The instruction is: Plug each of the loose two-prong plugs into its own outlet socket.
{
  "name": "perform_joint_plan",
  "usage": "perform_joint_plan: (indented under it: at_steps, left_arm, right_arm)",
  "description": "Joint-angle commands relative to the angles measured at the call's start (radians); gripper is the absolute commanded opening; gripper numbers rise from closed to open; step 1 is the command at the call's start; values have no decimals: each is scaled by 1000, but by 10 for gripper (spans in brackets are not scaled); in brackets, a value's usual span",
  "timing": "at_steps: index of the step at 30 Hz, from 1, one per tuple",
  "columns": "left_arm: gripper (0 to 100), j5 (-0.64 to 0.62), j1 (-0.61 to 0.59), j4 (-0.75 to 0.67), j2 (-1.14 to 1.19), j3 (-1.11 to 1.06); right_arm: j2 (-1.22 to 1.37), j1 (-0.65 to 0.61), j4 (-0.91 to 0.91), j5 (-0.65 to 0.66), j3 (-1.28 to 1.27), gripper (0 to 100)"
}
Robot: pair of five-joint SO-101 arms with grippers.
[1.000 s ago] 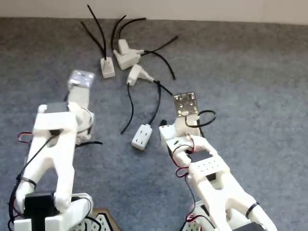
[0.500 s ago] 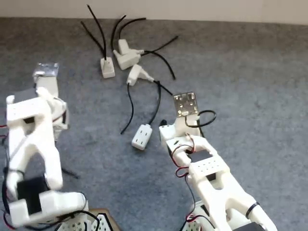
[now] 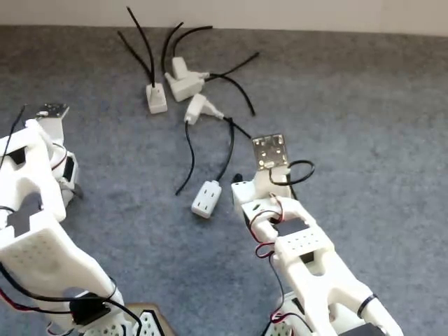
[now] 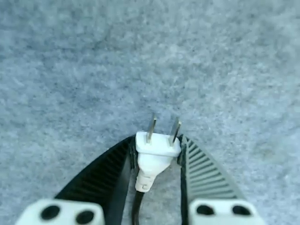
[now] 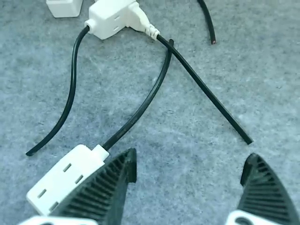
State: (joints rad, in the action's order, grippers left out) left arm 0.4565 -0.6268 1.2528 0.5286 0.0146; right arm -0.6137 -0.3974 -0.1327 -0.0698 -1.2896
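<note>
My left gripper [image 4: 157, 146] is opening around a white two-prong plug [image 4: 154, 154], down at the bare carpet with its prongs pointing away from the wrist and its black cord trailing back between the fingers. In the high view the left arm [image 3: 35, 182] stands at the far left. My right gripper [image 5: 187, 174] is open over the carpet, with a loose white outlet socket [image 5: 65, 180] [image 3: 206, 198] just outside one finger. A plug joined to a socket [image 5: 115, 18] [image 3: 199, 107] lies farther out.
More white plug and socket pieces [image 3: 183, 80] [image 3: 155, 98] with black cords lie at the back of the grey carpet [image 3: 364, 112]. Loose cable ends [image 5: 225, 117] cross the floor ahead of the right gripper. A pale wall edge runs along the far side.
The left arm has swung away to the left and lowered toward the carpet, carrying the plug. The right arm and the pieces on the carpet have not moved.
</note>
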Motion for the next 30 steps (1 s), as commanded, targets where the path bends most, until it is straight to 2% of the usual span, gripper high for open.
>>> perform_joint_plan:
  at_steps: [1,4,8,20,30]
  left_arm:
    - [127,5,-13,-5,5,53]
    - [152,9,-24,58,-53,51]
    - [200,98,-28,95,-110,45]
    - [203,256,-27,115,-42,53]
    - [204,433,-27,367,-42,222]
  right_arm:
    - [-25,12,22,8,13,350]
    - [-25,12,22,8,13,350]
    - [-25,12,22,8,13,350]
    - [-25,12,22,8,13,350]
    - [-25,12,22,8,13,350]
